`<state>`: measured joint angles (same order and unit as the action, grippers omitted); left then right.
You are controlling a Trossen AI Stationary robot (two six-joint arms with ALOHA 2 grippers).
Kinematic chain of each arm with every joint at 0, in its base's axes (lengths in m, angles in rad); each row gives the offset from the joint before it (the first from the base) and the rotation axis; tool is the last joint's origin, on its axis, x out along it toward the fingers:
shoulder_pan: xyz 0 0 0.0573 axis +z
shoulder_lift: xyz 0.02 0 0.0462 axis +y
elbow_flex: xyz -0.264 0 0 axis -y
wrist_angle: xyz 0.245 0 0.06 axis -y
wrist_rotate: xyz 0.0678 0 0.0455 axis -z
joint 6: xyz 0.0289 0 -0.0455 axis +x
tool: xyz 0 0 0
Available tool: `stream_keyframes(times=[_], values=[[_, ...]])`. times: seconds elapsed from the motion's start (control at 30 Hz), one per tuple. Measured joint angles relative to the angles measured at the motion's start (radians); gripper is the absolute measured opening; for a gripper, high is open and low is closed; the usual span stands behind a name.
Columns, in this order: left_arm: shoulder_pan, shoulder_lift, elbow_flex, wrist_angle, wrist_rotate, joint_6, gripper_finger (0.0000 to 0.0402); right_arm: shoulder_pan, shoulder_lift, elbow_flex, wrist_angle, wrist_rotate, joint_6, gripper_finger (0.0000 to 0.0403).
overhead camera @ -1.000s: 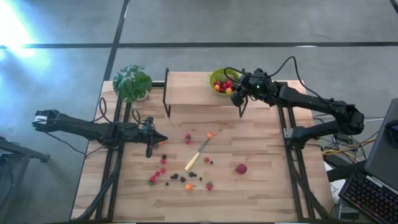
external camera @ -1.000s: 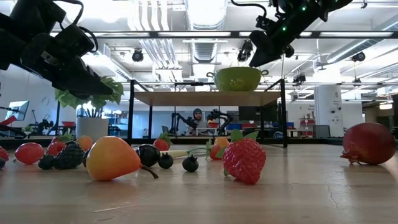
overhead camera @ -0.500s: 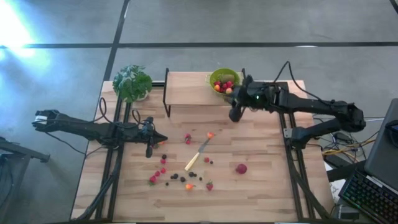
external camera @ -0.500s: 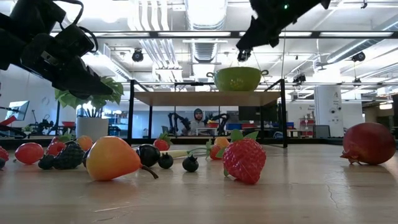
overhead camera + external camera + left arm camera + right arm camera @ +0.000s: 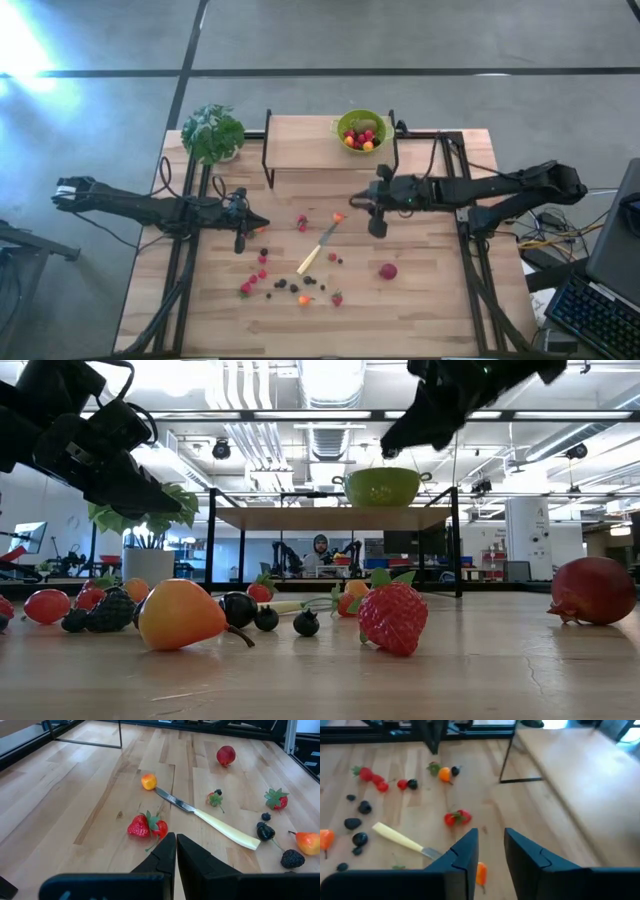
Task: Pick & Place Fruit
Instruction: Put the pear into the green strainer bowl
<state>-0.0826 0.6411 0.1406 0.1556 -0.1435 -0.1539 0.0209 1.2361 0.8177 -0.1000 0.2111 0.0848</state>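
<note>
Here the right tool [image 5: 376,226] hangs empty over the middle of the surface [image 5: 420,300], its fingers [image 5: 465,851] parted by a narrow gap. Through that gap the right wrist view shows a small orange fruit [image 5: 481,873] almost directly beneath, beside the blade tip of the pale-handled knife [image 5: 402,840]. From above, that orange fruit lies just toward the left arm from the tool, so the right arm is the nearer one for it. The green bowl [image 5: 361,130] on the raised shelf [image 5: 300,145] already holds several fruits. Most of the scattered fruit [image 5: 270,283] lies nearer the left tool [image 5: 240,243], which waits pinched shut, holding nothing. A larger red fruit [image 5: 387,271] sits apart, near the right arm's side
</note>
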Motion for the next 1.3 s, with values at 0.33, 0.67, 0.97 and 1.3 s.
stream_keyframes(times=[0.33,0.67,0.97,1.3], values=[[0.0,0.0,0.0,-0.008,0.0,0.0,0.002,0.008,0.164,-0.124,0.268,0.014,0.073,0.015],[0.0,0.0,0.0,-0.009,0.0,0.0,0.002,0.007,0.368,-0.067,0.273,0.101,0.119,0.0215],[0.0,0.002,0.0,-0.017,0.0,0.0,0.002,-0.002,0.457,-0.054,0.32,0.106,0.152,0.0256],[0.0,0.002,0.0,-0.018,0.0,0.0,0.002,-0.006,0.5,-0.055,0.349,0.105,0.171,0.028]])
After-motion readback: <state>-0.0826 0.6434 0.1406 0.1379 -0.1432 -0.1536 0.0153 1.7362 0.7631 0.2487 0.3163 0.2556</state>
